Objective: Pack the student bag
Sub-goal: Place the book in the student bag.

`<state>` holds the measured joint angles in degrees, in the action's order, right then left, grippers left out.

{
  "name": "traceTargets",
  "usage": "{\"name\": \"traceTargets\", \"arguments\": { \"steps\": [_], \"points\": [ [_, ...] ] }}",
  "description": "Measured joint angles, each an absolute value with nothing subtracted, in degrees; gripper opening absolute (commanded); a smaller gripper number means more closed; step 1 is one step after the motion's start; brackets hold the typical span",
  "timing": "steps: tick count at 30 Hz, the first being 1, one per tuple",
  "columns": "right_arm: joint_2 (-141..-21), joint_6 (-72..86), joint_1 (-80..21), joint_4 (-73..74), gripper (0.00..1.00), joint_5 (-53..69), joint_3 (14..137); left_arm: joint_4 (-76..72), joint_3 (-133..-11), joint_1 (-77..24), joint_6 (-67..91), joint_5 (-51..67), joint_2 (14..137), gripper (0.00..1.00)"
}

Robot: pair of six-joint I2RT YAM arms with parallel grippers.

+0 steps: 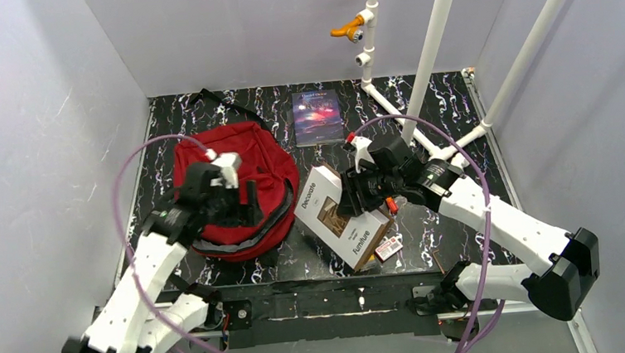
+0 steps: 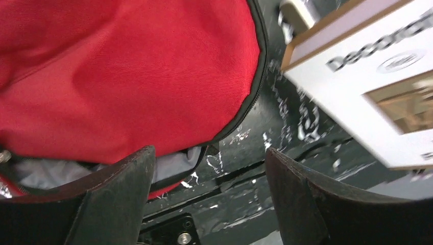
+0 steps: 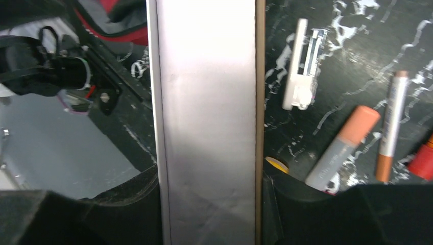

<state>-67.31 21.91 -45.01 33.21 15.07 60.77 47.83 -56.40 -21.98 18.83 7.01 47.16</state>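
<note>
The student bag [image 1: 233,161], dark red with black trim, lies flat directly beneath the left gripper [image 1: 240,200] on the black marbled table [image 1: 156,129]. Its long axis runs roughly from the far side of the table toward the arm bases. A black strap [image 1: 229,103] trails off the far end toward the back wall. The unzipped mouth is at the near end, where pale grey lining [image 2: 173,163] shows along the rim. In the left wrist view the left gripper [image 2: 208,153] hovers over that near rim with its fingers [image 2: 117,194] spread apart and nothing between them. The bag's zip edge passes just under the finger on the left of that view.

Just to the right of the left gripper, a white book [image 1: 341,216] lettered "Decorate" and "furniture" sits tilted, one end raised off the table. The right gripper [image 1: 352,194] is clamped on it. Its wrist camera shows the white book [image 3: 207,102] running straight up between the two fingers [image 3: 127,204] and touching both.

Beside the right gripper, on its outer side, small items lie loose on the table: a white clip-like piece [image 3: 301,66], an orange-capped marker [image 3: 342,148] and a thin orange-tipped pen [image 3: 390,127]. Beyond the right gripper, toward the back wall, lies a dark blue book [image 1: 317,116]. A white pipe frame [image 1: 430,60] rises from the table's far right.
</note>
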Motion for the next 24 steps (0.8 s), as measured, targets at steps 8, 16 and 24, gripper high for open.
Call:
{"name": "traceTargets", "arguments": {
  "steps": [8, 16, 24],
  "points": [
    [-66.3, 20.4, -45.0, 36.7, 0.01, 11.1, 60.6, 40.9, -53.5, -34.0, 8.7, 0.7, 62.2, 0.61],
    [-66.4, 22.2, -45.0, 35.5, 0.01, 15.7, 59.0, 43.1, -63.4, -34.9, 5.6, -20.3, 78.4, 0.00],
    [-66.9, 41.7, -45.0, 13.4, 0.01, 29.5, 48.8, 32.5, -61.8, -34.6, 1.2, -13.8, 53.8, 0.00]
  ]
}}
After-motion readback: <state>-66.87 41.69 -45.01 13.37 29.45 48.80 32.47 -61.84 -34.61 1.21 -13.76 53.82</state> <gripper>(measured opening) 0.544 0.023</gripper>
